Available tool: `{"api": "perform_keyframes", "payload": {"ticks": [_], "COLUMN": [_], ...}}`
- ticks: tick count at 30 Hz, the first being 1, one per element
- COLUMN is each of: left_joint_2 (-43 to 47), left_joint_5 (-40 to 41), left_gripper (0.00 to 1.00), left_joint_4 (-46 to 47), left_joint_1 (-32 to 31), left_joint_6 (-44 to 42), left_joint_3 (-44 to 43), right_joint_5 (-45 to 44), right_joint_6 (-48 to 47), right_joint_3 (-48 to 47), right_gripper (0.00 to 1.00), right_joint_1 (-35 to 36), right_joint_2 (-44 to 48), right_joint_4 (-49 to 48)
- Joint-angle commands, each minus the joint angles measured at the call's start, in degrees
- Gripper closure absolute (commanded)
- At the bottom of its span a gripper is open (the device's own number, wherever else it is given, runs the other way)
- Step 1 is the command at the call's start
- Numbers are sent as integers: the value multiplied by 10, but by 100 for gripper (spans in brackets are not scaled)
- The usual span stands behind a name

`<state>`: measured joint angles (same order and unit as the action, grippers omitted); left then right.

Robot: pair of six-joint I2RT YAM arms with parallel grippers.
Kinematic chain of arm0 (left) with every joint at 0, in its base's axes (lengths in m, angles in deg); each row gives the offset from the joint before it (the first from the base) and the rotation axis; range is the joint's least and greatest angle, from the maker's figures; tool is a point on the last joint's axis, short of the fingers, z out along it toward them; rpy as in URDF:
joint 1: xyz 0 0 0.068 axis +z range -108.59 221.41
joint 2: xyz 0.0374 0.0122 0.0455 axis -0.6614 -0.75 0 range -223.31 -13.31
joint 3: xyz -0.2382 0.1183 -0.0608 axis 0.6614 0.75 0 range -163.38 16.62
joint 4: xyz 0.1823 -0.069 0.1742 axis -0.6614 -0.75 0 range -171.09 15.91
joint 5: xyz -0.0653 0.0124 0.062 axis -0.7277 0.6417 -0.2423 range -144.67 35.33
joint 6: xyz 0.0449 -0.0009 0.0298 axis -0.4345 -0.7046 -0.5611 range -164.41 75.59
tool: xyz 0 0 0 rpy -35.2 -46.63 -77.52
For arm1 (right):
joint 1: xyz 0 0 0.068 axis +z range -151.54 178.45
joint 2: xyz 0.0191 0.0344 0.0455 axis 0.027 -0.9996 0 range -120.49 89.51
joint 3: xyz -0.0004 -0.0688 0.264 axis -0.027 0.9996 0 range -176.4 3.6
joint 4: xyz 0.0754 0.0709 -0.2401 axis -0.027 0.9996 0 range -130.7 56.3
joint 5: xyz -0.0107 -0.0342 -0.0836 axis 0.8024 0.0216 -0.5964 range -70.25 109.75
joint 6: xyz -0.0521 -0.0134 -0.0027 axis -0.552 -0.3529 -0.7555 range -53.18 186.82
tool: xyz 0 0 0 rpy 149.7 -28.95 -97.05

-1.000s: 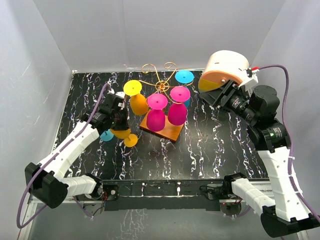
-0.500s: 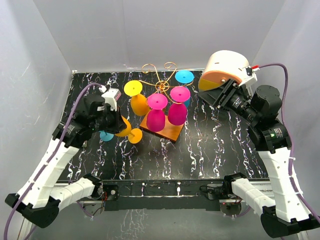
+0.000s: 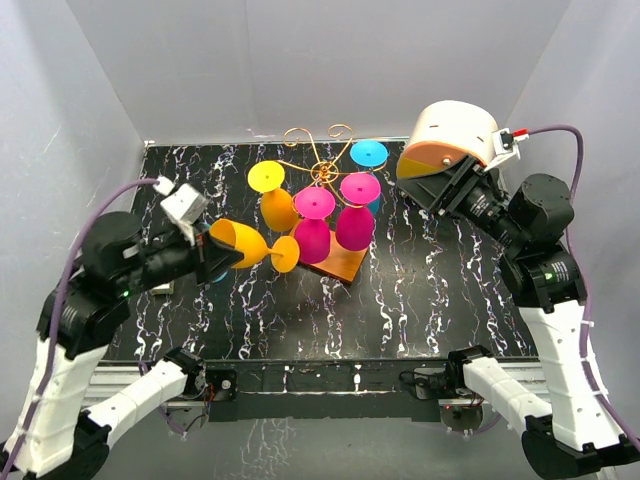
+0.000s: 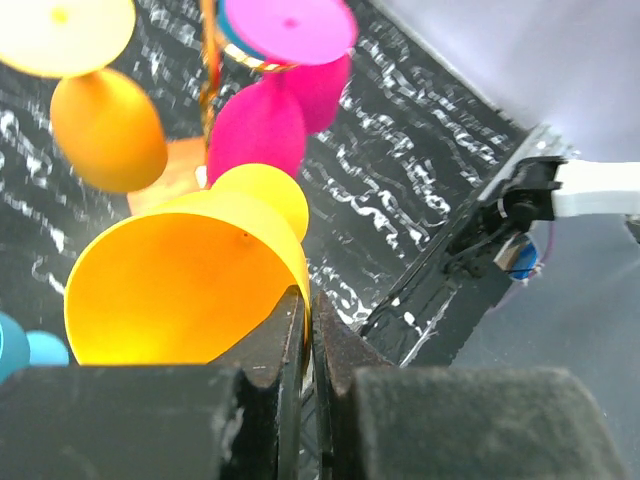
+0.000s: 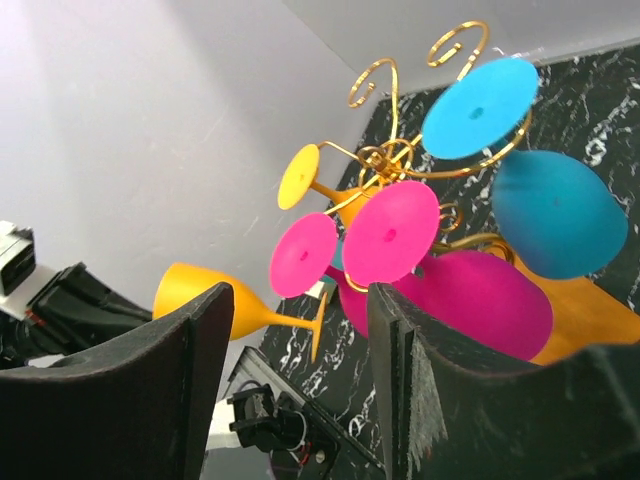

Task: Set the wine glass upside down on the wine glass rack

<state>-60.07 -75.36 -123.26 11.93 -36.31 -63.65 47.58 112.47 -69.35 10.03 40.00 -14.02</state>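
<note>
Left gripper (image 3: 212,254), its two fingers (image 4: 285,350) pressed together on the rim of an opaque orange-yellow wine glass (image 4: 185,285), held the glass on its side in the air above the left half of the black, white-veined tabletop (image 3: 430,290). The open bowl faced back toward the arm, and the round foot pointed toward the middle of the desk. In the top view the foot sat just beside the near-left corner of the orange-brown wooden base (image 3: 342,264). The glass was not yet hung.

That base carried the thin gold wire wine glass rack (image 3: 323,172), which stood in the middle of the desk, nearer the far edge, with its curled scroll arms spreading from a central post. Four glasses hung upside down from those arms. A yellow glass (image 3: 277,207) was on the left and two magenta glasses (image 3: 312,240) were at the front. A cyan glass (image 5: 555,215) hung on the side toward the far-right corner.

The right gripper (image 5: 298,300) hung high over the far-right part of the desk, with its black fingers (image 5: 200,380) spread wide and nothing between them. It was aimed at the rack, and its wrist camera framed both the rack and the tilted orange-yellow glass.
</note>
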Motion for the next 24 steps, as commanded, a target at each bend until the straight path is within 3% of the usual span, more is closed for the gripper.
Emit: {"api": "perform_keyframes", "payload": {"ticks": [1,6,11,18,24], "left_joint_2": [35,33,24,31,18], "left_joint_5": [-89,-115,-49,49,88], "left_gripper": [100,100,100,100,100], "left_joint_4": [52,126,223,415,526], "left_joint_1": [-1,-2,-1,-2,-2], "left_joint_6": [-12,29,60,91,82], "left_joint_3": [-24,-65,-93,-27,10], "right_joint_5": [18,38,49,32,-24], "right_joint_6": [14,18,63,161,208], "right_joint_3": [0,-5,5,3,-25], "right_gripper": [45,44,44,45,46], "right_joint_1": [1,1,1,2,44], "right_joint_2": [17,10,3,-31,-79], "right_joint_4": [-77,-91,-159,-317,-380]}}
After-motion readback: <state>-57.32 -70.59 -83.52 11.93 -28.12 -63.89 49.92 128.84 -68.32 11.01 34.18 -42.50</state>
